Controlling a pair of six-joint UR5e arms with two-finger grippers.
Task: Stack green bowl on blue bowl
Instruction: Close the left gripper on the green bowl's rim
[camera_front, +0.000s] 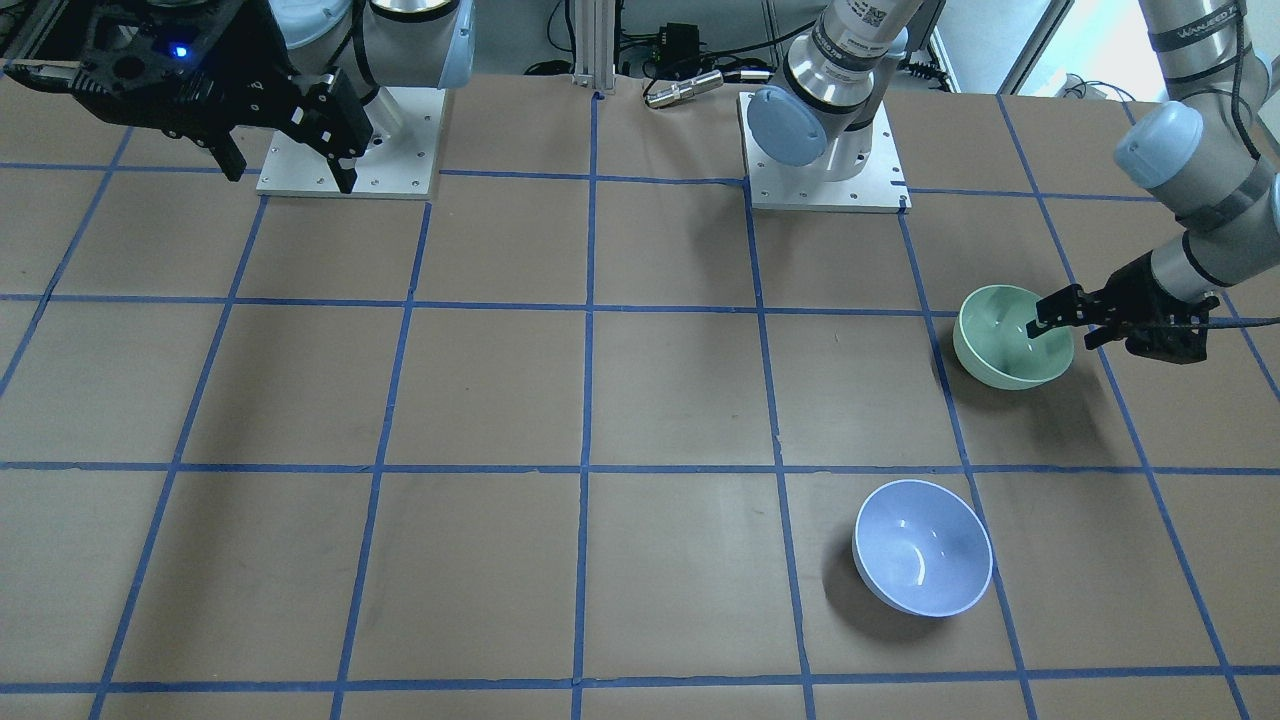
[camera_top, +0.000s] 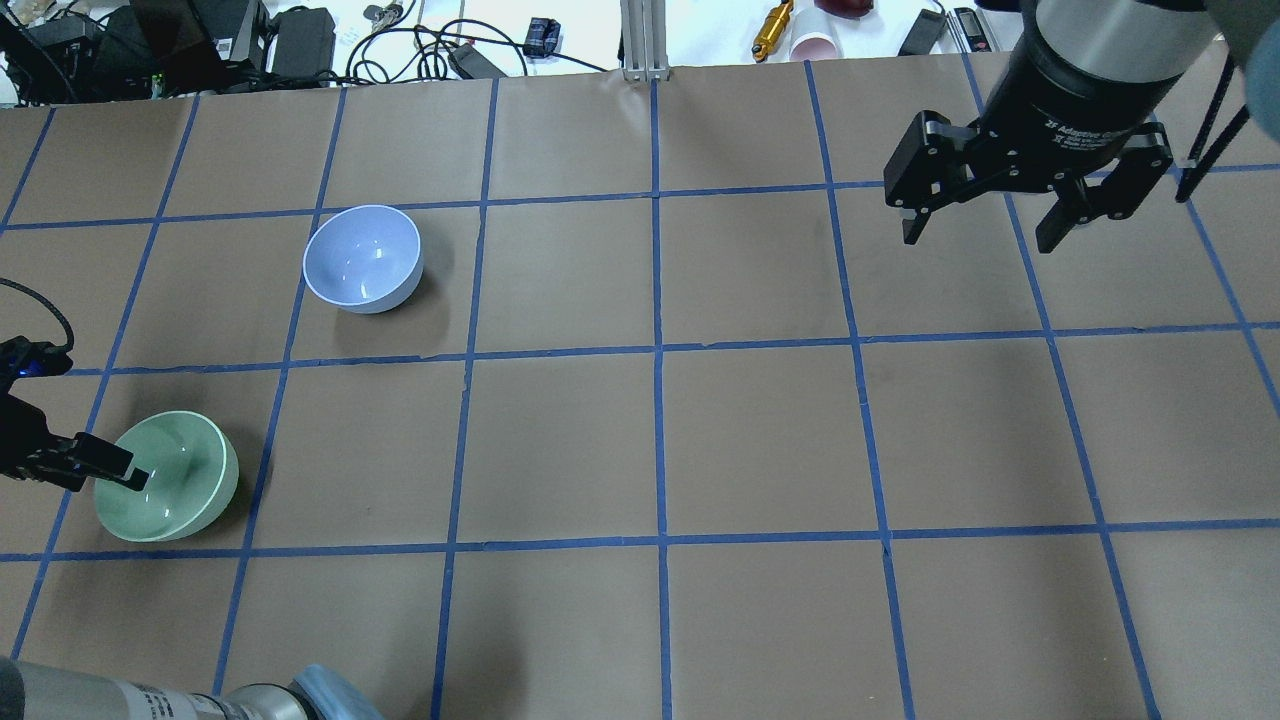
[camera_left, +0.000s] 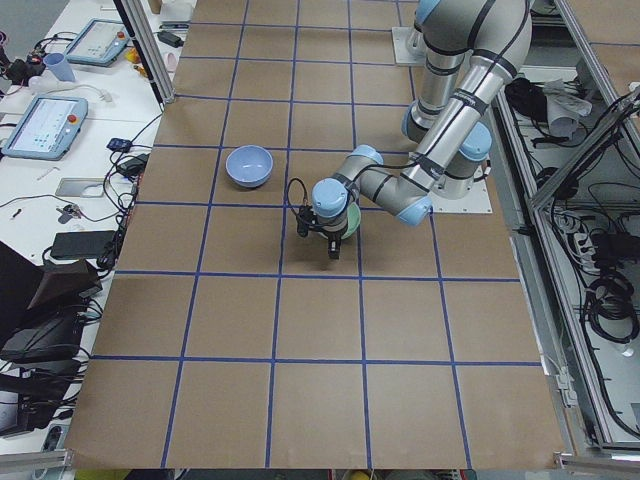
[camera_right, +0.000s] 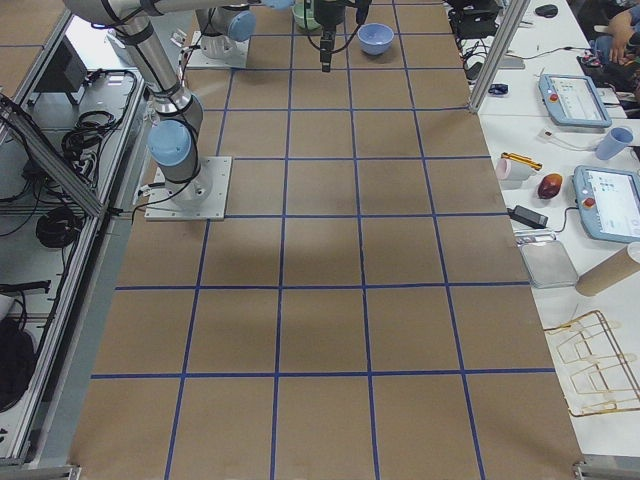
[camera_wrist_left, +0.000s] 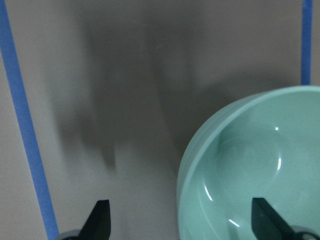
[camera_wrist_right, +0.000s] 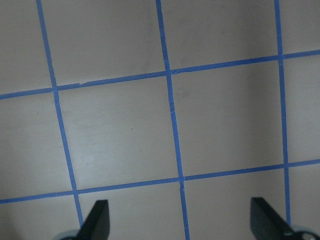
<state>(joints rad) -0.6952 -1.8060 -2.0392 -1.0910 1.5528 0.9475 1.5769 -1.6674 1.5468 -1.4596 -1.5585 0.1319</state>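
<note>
Spreading across every view, the brown table (camera_top: 700, 450) carries a grid of blue tape, with cable-strewn benches and screens (camera_left: 40, 125) along its edges. Two arms work over it. The left arm (camera_front: 1180, 150) is largely cut off at the overhead view's edge, and in the exterior left view its wrist hides most of the green bowl (camera_front: 1000, 350). Two bowls sit upright on the paper, well apart: the green one near the robot's left edge, and the blue bowl (camera_front: 920, 550) in a square farther from the robot. The left gripper (camera_wrist_left: 181, 220) is spread wide and grips nothing. It straddles the green bowl's rim with one finger (camera_wrist_left: 100, 220) outside and the other (camera_wrist_left: 265, 222) inside. The right gripper (camera_top: 978, 238) hangs above bare paper, jaws wide apart and empty.
</note>
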